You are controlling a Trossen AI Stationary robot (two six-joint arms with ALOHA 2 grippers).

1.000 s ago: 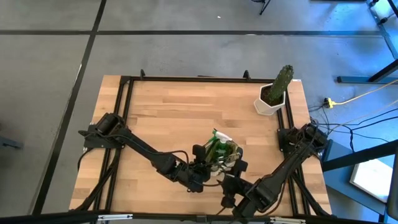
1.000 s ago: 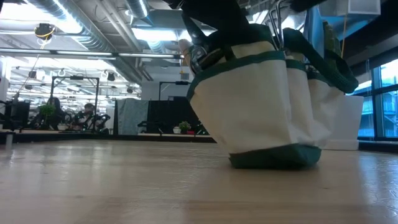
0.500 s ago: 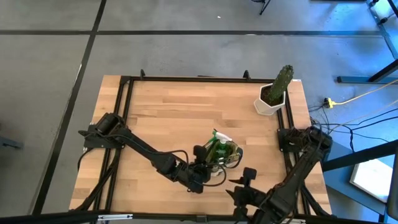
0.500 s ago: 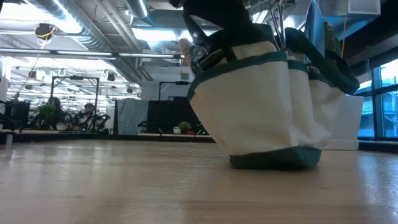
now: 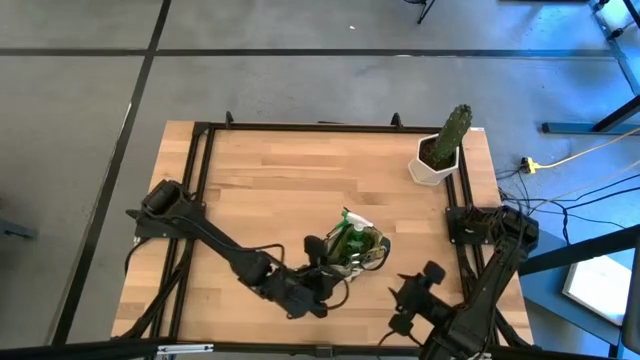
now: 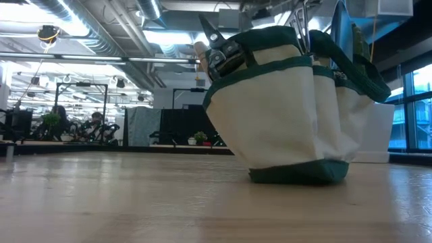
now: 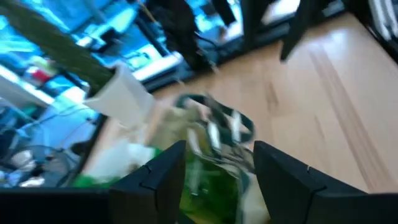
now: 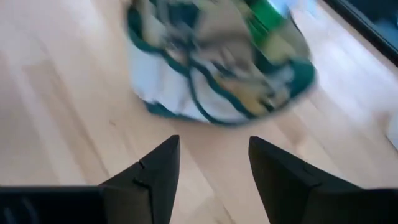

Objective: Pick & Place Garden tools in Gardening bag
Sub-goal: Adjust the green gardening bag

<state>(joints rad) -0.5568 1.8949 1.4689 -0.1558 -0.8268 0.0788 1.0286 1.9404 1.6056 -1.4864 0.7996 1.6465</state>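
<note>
- High view: the gardening bag stands on the wooden counter, near its middle, with a green spray bottle showing in its top; the left end effector sits just beside the bag; the right end effector is apart from it, at the front right; a cactus pot stands at the far right corner.
- Low view: the bag rests upright on the counter; pruners poke out of a side pocket.
- Left wrist view: the left end effector is about half open and empty, the bag just ahead of its fingers.
- Right wrist view: the right end effector is about half open, holding nothing; the bag lies ahead of it, not touching.
</note>
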